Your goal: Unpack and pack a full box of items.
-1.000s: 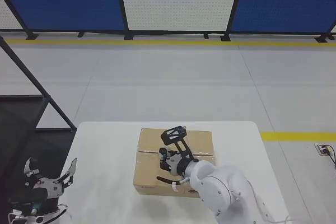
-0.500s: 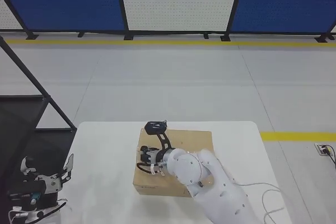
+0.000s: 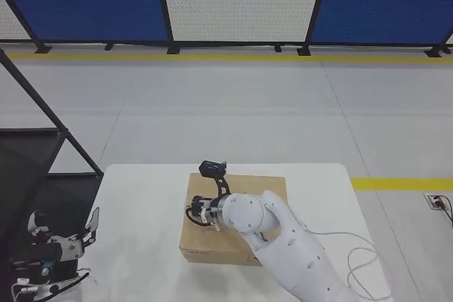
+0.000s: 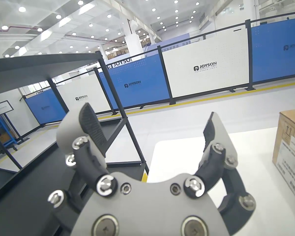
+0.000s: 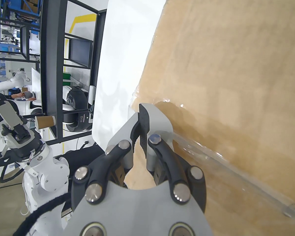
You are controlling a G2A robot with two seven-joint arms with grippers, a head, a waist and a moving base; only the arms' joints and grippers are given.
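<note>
Top view: cardboard box [image 3: 263,187] sits mid-tabletop [image 3: 136,219], flaps shut, long side running left-right along its tape seam. My right pincer [image 5: 139,119] is pinched closed at the seam's left end, can't tell if it's got tape. My left pincer [image 4: 150,119] hangs wide open, empty, just off the tabletop's left edge.

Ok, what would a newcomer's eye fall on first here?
The closed cardboard box sits in the middle of the white table, clear tape along its top seam, with the right gripper over the seam's end, fingers shut. The left gripper hangs open off the table's edge beside a black rack.
</note>
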